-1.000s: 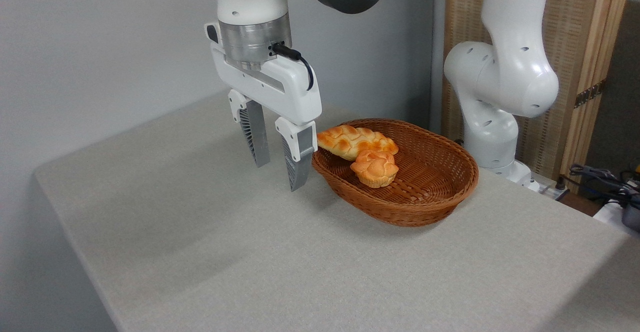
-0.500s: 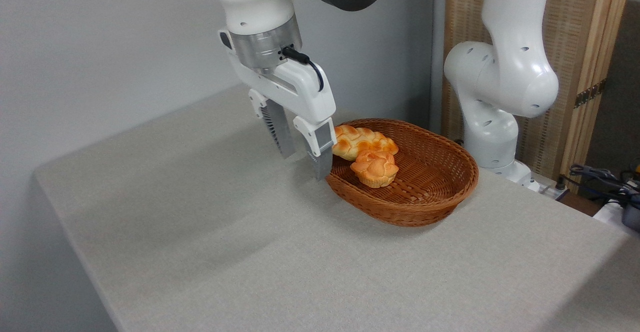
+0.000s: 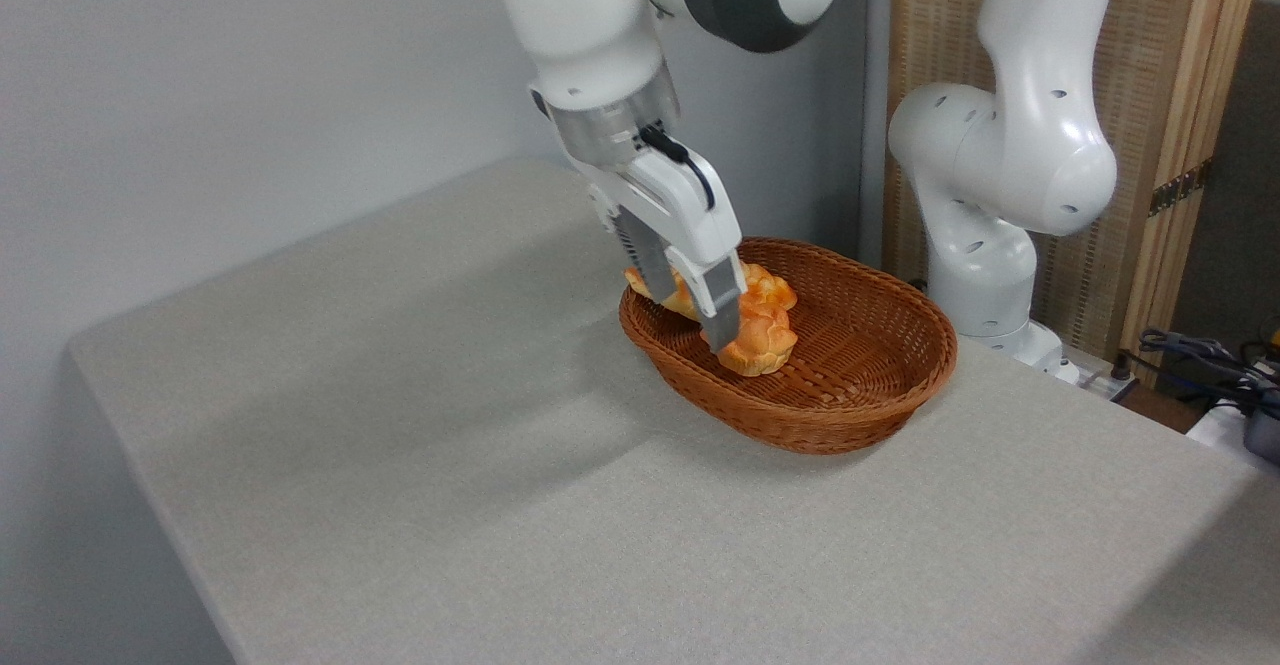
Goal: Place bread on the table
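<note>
Since the earlier frame the gripper (image 3: pixel 695 307) has swung right from over the bare table (image 3: pixel 420 465) and now reaches over the near-left rim of the basket (image 3: pixel 860 385). Arm leans in from upper left, wrist tilted, fingers angled down and to the right.

Camera view, only one. Fingers spread, not clenched, nothing held between them. The near finger (image 3: pixel 722 317) hangs in front of the bread (image 3: pixel 760 340) at its left side; touching or only overlapping in view, cannot tell. The far finger sits over the loaf (image 3: pixel 770 290), which it mostly hides; only the loaf's orange ends show either side of the gripper.

Bread sits inside the basket, left of centre on the woven floor, just in front of the loaf and touching it. Not yet on the table.

Basket rests on the table toward the back right. Arm's white base (image 3: pixel 1000 195) stands just behind the basket. Cables (image 3: pixel 1200 355) lie off the table's far right edge.
</note>
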